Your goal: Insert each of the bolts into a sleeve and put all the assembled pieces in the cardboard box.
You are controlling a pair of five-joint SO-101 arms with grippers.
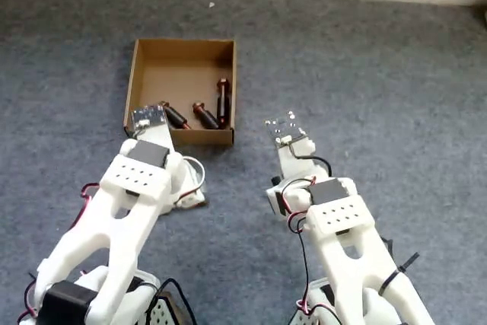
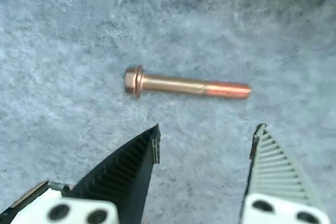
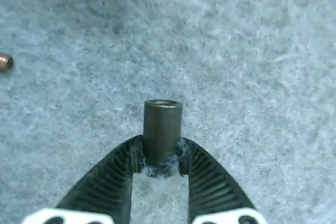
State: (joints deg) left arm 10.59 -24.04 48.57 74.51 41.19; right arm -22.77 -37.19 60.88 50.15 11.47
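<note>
3 assembled pcs (image 1: 204,116) in box (image 1: 183,74); 1 bolt (image 2: 184,84) by wide left gripper (image 2: 207,132); 1 sleeve (image 3: 163,129) clamped in right gripper (image 3: 160,153)

white plastic arms (image 1: 129,188); black ribbed fingers (image 3: 105,182); red and black cables (image 1: 295,222)
</note>
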